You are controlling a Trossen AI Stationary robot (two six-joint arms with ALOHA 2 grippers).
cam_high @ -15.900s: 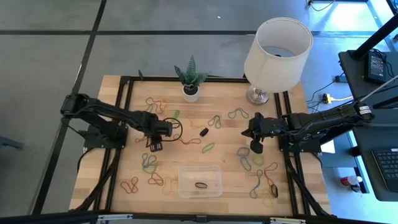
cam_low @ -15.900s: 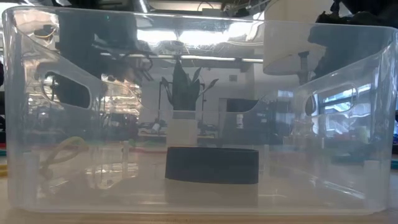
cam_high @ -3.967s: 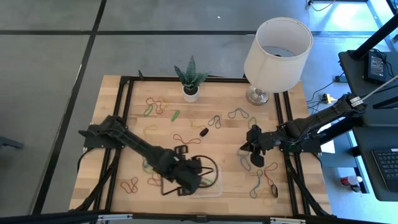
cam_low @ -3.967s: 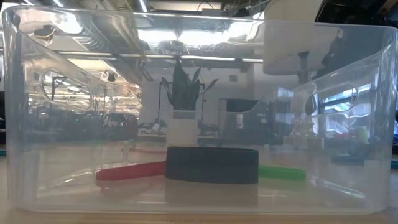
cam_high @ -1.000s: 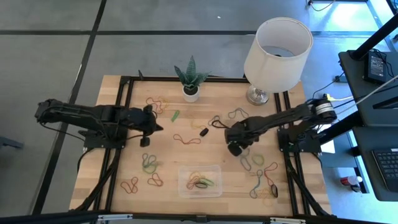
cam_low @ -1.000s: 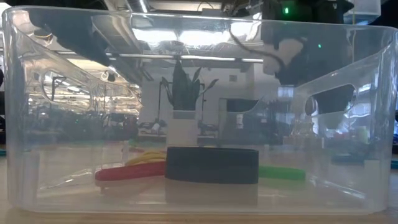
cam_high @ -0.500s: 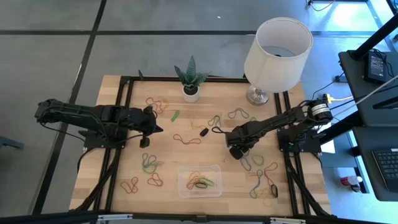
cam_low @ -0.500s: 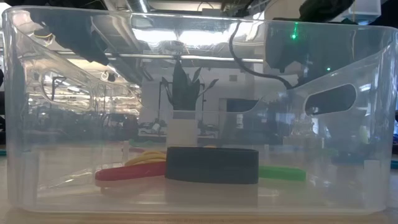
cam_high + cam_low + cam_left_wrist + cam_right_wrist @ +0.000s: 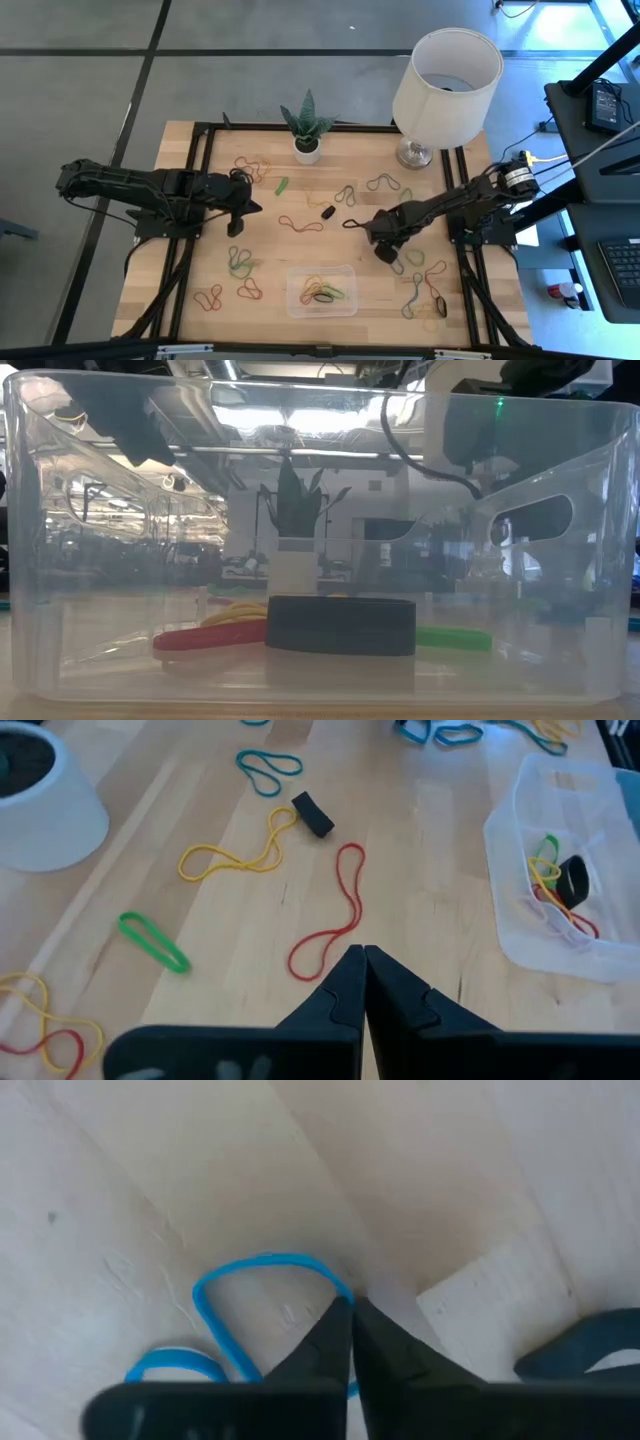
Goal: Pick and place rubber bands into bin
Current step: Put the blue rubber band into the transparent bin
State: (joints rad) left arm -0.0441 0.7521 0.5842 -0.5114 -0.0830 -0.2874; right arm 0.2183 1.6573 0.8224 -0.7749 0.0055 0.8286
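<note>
Many coloured rubber bands lie loose on the wooden table [image 9: 200, 270]. The clear bin [image 9: 322, 290] near the front edge holds a red band [image 9: 200, 638], a yellow one, a green band [image 9: 450, 637] and a black piece. My right gripper [image 9: 388, 253] points down right of the bin, shut on a blue rubber band [image 9: 262, 1263]. My left gripper [image 9: 252, 207], shut [image 9: 362, 956] with nothing in it, hovers over the table's left half, just short of a red band [image 9: 330, 920]. My right gripper pinches the blue rubber band at one side of its loop [image 9: 343, 1290] between its two fingertips, coming from above and pointing down. The rest of the band lies flat and slack on the table.
A white plant pot [image 9: 307, 150] and a lamp [image 9: 445, 75] stand at the far edge. A small black piece [image 9: 313, 813], a yellow band [image 9: 235, 855] and a green band [image 9: 152, 940] lie ahead of my left gripper. More bands lie at the near right [image 9: 425, 295].
My right gripper has sunk toward the table and shifted a little toward the near edge.
</note>
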